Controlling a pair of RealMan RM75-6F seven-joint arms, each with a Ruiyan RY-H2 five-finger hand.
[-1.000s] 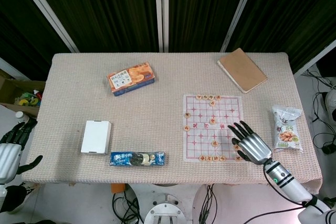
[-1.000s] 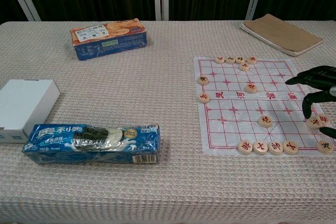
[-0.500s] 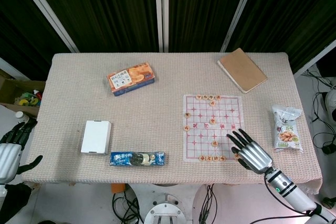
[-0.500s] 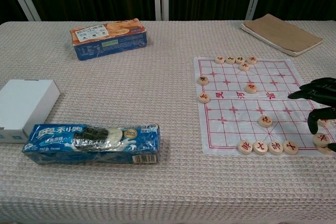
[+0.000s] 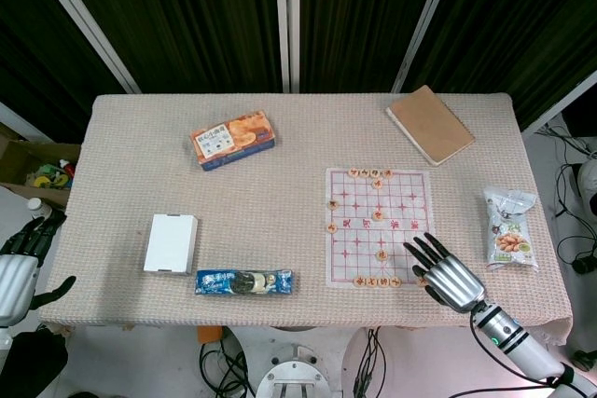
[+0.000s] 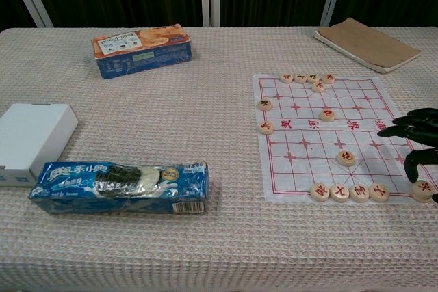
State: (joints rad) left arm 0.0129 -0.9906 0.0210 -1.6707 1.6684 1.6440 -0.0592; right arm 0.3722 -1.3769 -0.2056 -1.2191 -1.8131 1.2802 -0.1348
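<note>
The right hand [image 5: 446, 270] hovered over the near right corner of the chess mat [image 5: 377, 226], its fingers [image 6: 404, 126] half curled and holding nothing. Just beneath them lay a wooden chess piece [image 6: 423, 187] at the mat's edge; whether a fingertip touched it could not be told from either view. A row of pieces [image 6: 349, 191] ran along the near edge just left of the hand. The left hand [image 5: 19, 259] hung off the tabletop's [image 5: 280, 165] left side, fingers apart and empty. Elsewhere on the tabletop were a white box [image 5: 171, 242], a blue biscuit pack [image 6: 121, 187], an orange box [image 5: 232, 139], a brown notebook [image 5: 430, 124] and a snack bag [image 5: 509, 228].
</note>
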